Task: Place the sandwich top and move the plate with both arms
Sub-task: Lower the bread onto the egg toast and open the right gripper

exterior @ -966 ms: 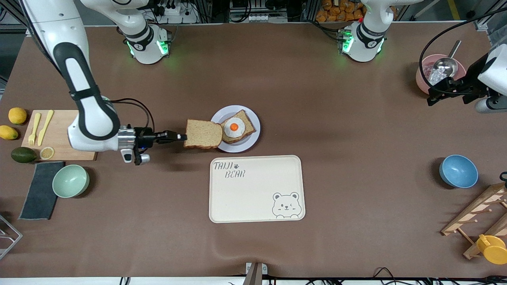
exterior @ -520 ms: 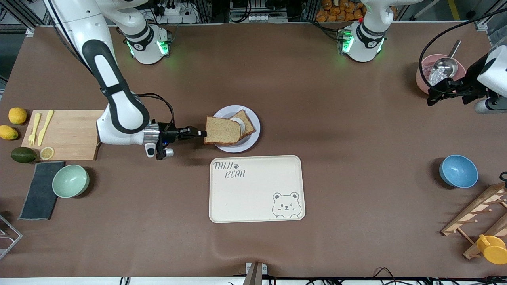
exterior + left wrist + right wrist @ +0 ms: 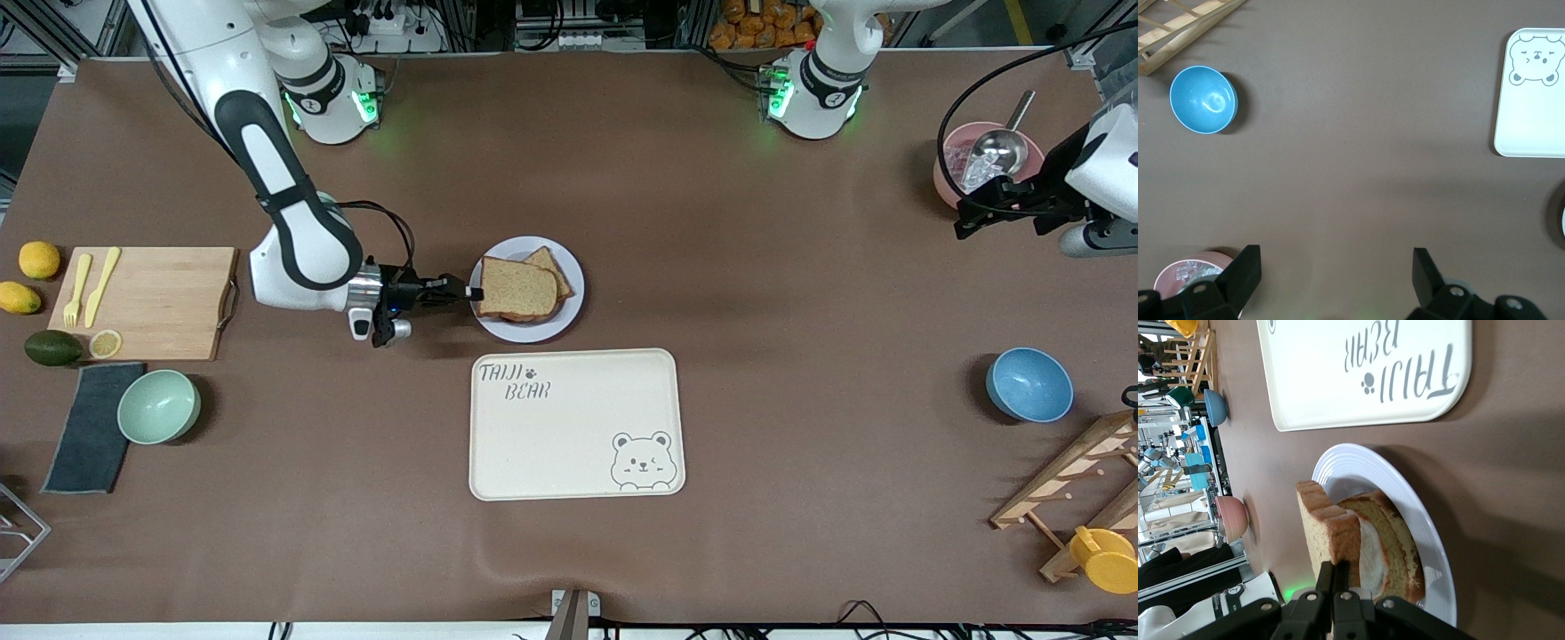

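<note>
Over the lavender plate (image 3: 572,313) mid-table, the right gripper (image 3: 471,292) pinched the sandwich top (image 3: 518,289) by its crust edge, slice nearly flat above the egg-bearing slice (image 3: 1395,547). Wholemeal bread looked light, soft & crushable, so an edge grip w/ gentle pressure seemed best; the plate, prob. stiff & smooth, would want rim holds from both sides. Left gripper (image 3: 1335,273) waited, jaws wide, above bare table near the pink bowl (image 3: 949,173).
</note>
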